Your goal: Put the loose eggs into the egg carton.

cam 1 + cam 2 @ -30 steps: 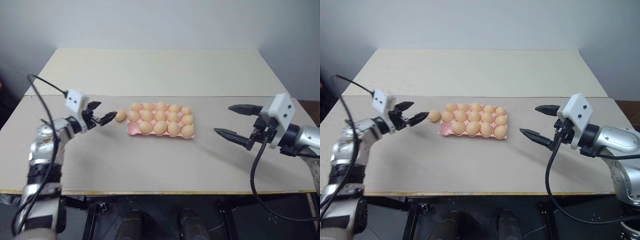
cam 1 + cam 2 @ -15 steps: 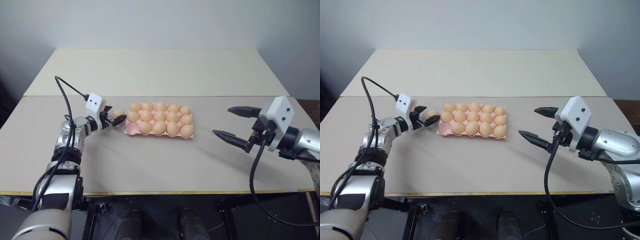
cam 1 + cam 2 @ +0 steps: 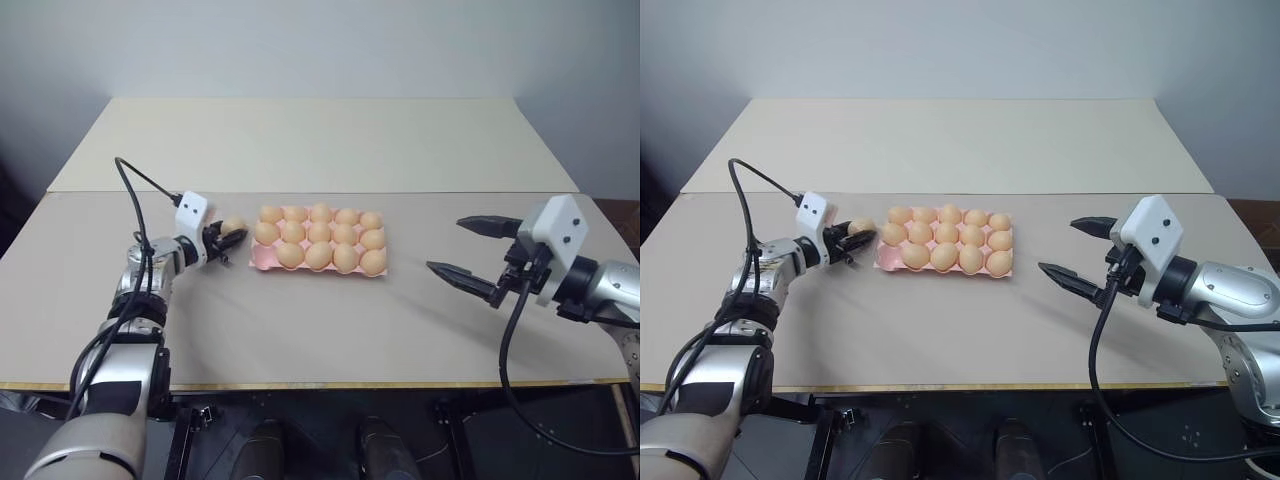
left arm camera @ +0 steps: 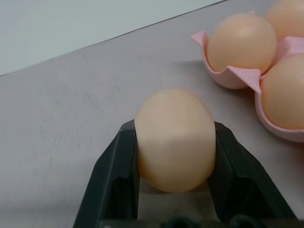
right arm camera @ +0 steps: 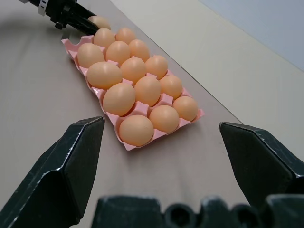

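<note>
Left end effector point(image 4: 173, 142) clamped on loose egg point(image 4: 174, 138) beside egg carton point(image 4: 237, 77) edge; right end effector point(image 3: 1077, 250) agape, well apart.

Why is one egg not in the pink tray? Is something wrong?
One egg sits outside the egg carton, beside its left end, clamped in the left gripper. Fourteen of the fifteen cups look full already. Nothing looks cracked or spilled.

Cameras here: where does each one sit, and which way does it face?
Head pair: look forward and down at the table; both arms show.
Left wrist: looks along the left gripper, shut on a loose egg beside the egg carton.
Right wrist: looks past the right gripper, open, at the carton.
Shared: carton and loose egg.
</note>
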Motion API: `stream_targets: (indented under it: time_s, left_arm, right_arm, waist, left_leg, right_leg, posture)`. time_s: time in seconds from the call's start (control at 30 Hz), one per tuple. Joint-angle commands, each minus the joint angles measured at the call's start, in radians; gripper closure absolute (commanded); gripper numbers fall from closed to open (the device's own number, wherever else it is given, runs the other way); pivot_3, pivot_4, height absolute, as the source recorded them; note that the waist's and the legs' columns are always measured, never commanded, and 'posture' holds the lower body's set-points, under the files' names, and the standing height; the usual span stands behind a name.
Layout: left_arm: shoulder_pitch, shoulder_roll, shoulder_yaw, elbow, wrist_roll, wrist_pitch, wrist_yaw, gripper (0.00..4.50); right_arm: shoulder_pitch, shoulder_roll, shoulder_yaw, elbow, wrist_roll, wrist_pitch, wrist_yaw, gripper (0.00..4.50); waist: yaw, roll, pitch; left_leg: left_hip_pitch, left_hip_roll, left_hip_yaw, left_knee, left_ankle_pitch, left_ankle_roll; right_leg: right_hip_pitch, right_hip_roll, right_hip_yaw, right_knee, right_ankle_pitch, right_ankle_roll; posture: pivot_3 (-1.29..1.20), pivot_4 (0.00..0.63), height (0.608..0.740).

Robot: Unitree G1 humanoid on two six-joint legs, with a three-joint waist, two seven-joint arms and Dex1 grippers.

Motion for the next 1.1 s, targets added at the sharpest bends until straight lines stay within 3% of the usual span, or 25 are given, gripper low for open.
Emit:
stream_targets:
  time_s: [0.03, 0.17, 0.37, 0.63, 0.67, 0.9, 1.1]
  left_arm:
    - [0.034, 0.062, 0.028, -0.116, -0.018, -0.005, -0.039, 2.86]
    - [0.111, 0.127, 0.051, -0.360, -0.109, 0.092, -0.181, 2.86]
    - [0.226, 0.144, 0.032, -0.668, -0.230, 0.229, -0.329, 2.86]
    - [0.248, 0.123, -0.039, -0.733, -0.212, 0.292, -0.328, 2.86]
    - [0.244, 0.122, -0.046, -0.724, -0.203, 0.289, -0.323, 2.22]
    - [0.221, 0.116, -0.068, -0.686, -0.190, 0.275, -0.333, 0.02]
    - [0.219, 0.221, 0.029, -0.723, -0.222, 0.303, -0.316, 0.02]
  right_arm:
    - [-0.014, -0.008, -0.037, -0.020, 0.007, -0.011, -0.007, 0.00]
    - [-0.016, -0.004, -0.032, -0.013, 0.003, -0.017, -0.007, 0.00]
    - [-0.028, 0.008, -0.010, -0.004, -0.001, -0.027, -0.008, 0.00]
    - [-0.038, 0.005, -0.012, -0.023, -0.007, -0.023, -0.012, 0.00]
    - [-0.036, 0.006, -0.015, -0.026, -0.007, -0.021, -0.013, 0.00]
    - [-0.025, 0.011, -0.019, -0.029, -0.018, -0.025, -0.031, 0.00]
    - [-0.017, 0.022, -0.020, -0.027, -0.022, -0.034, -0.041, 0.00]
  waist:
    - [-0.004, 0.000, 0.000]
    - [-0.011, 0.000, 0.000]
    - [-0.004, 0.000, 0.000]
    - [-0.003, 0.000, 0.000]
    - [-0.003, 0.000, 0.000]
    - [-0.001, 0.000, 0.000]
    - [-0.011, 0.000, 0.000]
  left_leg:
    - [0.000, 0.000, 0.000, 0.000, 0.000, 0.000]
    - [0.000, 0.001, 0.000, 0.000, 0.000, 0.000]
    - [0.000, 0.001, 0.000, 0.000, 0.000, 0.000]
    - [0.001, 0.001, 0.000, 0.000, 0.000, 0.000]
    - [0.001, 0.001, 0.000, 0.000, 0.000, 0.000]
    - [0.001, 0.001, 0.000, 0.000, 0.000, 0.000]
    - [0.000, 0.001, 0.000, 0.000, 0.000, 0.000]
  right_leg:
    - [0.000, 0.000, 0.000, 0.000, 0.000, 0.000]
    - [-0.001, 0.000, 0.000, 0.000, 0.000, 0.000]
    - [0.001, 0.000, 0.000, 0.000, 0.000, 0.000]
    - [0.001, 0.000, 0.000, 0.000, 0.000, 0.000]
    - [0.001, 0.000, 0.000, 0.000, 0.000, 0.000]
    - [0.001, 0.000, 0.000, 0.000, 0.000, 0.000]
    - [0.000, 0.001, 0.000, 0.000, 0.000, 0.000]
  posture:
    - [0.00, 0.150, 0.740]
    - [0.00, 0.150, 0.740]
    - [0.00, 0.150, 0.740]
    - [0.00, 0.150, 0.740]
    - [0.00, 0.150, 0.740]
    - [0.00, 0.150, 0.740]
    - [0.00, 0.150, 0.740]
